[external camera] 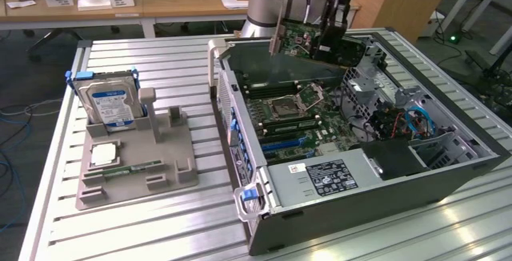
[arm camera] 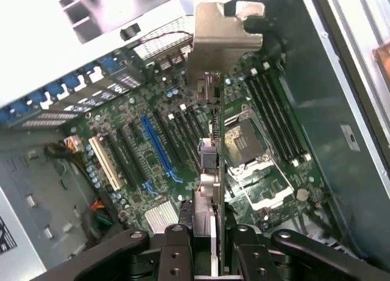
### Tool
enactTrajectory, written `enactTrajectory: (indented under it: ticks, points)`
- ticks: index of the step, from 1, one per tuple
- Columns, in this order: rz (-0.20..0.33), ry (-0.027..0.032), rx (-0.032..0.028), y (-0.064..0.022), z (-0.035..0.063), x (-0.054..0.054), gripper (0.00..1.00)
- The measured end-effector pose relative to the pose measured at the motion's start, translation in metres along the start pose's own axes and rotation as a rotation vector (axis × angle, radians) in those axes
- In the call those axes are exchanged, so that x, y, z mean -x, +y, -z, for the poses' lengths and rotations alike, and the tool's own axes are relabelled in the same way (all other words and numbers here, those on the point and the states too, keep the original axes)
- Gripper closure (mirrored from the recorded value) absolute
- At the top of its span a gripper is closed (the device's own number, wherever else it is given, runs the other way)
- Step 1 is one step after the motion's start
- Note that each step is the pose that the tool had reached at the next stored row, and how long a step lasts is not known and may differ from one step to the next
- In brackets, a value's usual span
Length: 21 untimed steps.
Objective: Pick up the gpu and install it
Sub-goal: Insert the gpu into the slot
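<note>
Gripper [arm camera: 210, 247] clamped on gpu [arm camera: 209, 171], card edge-on, held above open case [external camera: 384, 204], clear of motherboard [arm camera: 183, 119]. Judgement: line card edge with blue slot [arm camera: 159, 148], keep it square, bracket toward case wall, lower straight, no tilt

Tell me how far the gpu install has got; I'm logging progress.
Done: the gpu is picked up, clamped in the gripper. In hand: it hangs above the open computer case, clear of the motherboard. Left: it sits in no slot yet; the blue slot is bare.
</note>
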State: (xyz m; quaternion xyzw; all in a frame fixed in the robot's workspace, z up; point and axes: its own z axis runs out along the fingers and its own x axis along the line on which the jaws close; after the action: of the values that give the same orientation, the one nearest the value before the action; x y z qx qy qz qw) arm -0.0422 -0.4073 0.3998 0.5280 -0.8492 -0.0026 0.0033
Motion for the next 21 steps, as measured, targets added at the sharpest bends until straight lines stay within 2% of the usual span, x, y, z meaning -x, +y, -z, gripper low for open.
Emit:
enactTrajectory:
  ticks: [15, 21]
  points:
    - [0.266, 0.0143, -0.0068, 0.0000, -0.0004, 0.0000, 0.72]
    - [0.368, 0.0169, -0.0083, 0.0000, -0.0010, 0.0000, 0.72]
